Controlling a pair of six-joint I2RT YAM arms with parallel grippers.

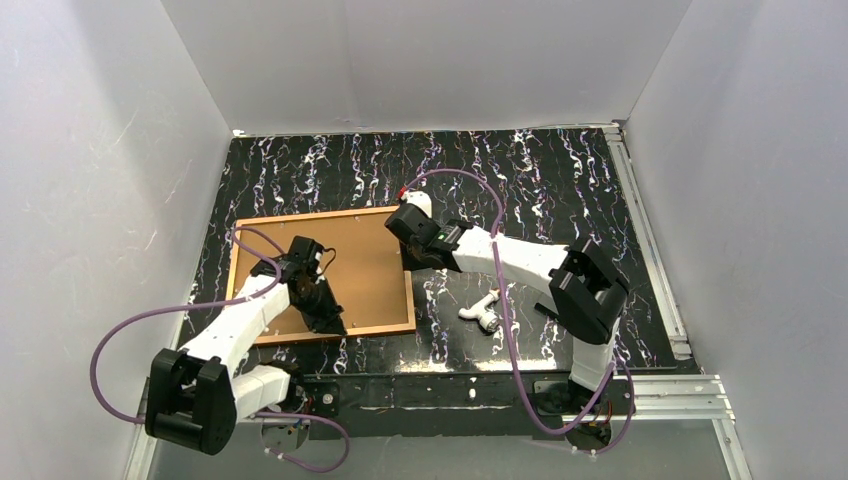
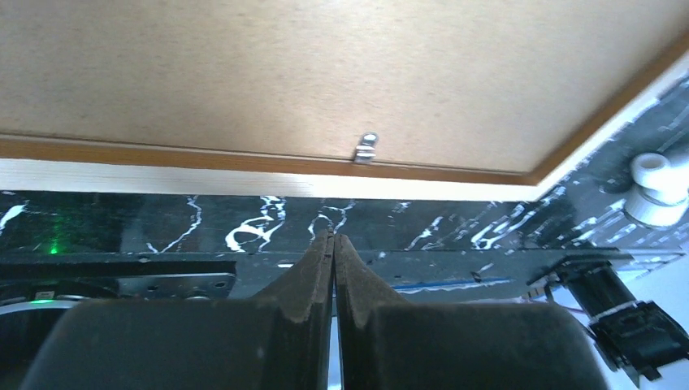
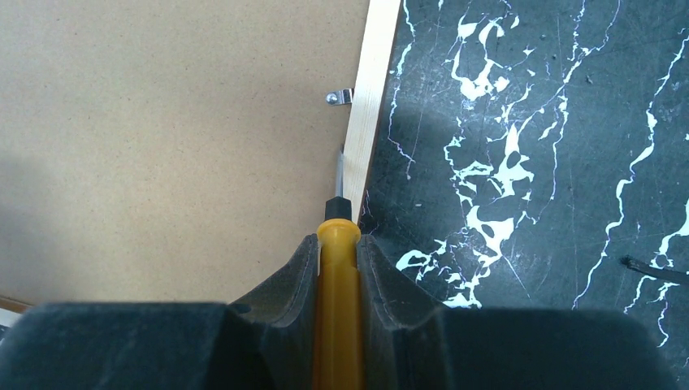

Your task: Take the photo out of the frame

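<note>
The frame is lying flat on the black marbled table, left of centre, with its tan backing board facing up and its thin wooden rim enclosing the board.

The right gripper is hovering at the frame's right rail. In the right wrist view the right gripper is clamping its fingers on the yellow handle of a screwdriver. The metal tip is touching the inner edge of that rail, where rail and board are meeting. A small metal tab is sitting on the board just beyond the tip.

The left gripper is hanging over the frame's near rail. In the left wrist view the left gripper is pressing its fingers fully together, gripping nothing. A second metal tab is lying ahead of it on the near rail.

A small white object is resting on the table to the right of the frame, apart from it.
</note>
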